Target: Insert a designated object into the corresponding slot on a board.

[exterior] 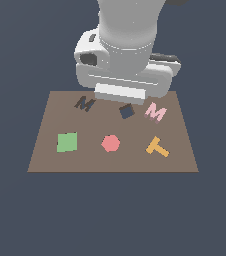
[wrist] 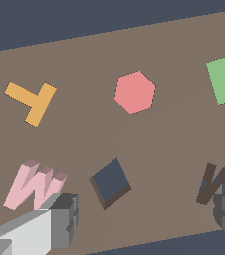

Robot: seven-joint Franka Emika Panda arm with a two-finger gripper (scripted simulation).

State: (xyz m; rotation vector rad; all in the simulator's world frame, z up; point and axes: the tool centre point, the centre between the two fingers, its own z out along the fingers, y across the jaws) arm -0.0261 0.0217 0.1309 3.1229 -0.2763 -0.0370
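Tool (wrist: 144, 219) spread wide above board (exterior: 45, 155) — pink M (exterior: 155, 112), M slot (exterior: 85, 104) apart

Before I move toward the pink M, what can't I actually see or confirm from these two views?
- Gripper: in the exterior view the arm's body hides it; the wrist view's edge cuts the right fingertip, so its height above the board is unclear.
- M-shaped slot: partly covered by a fingertip and cut by the wrist view's edge.
- Slot depths: too small in the exterior view.
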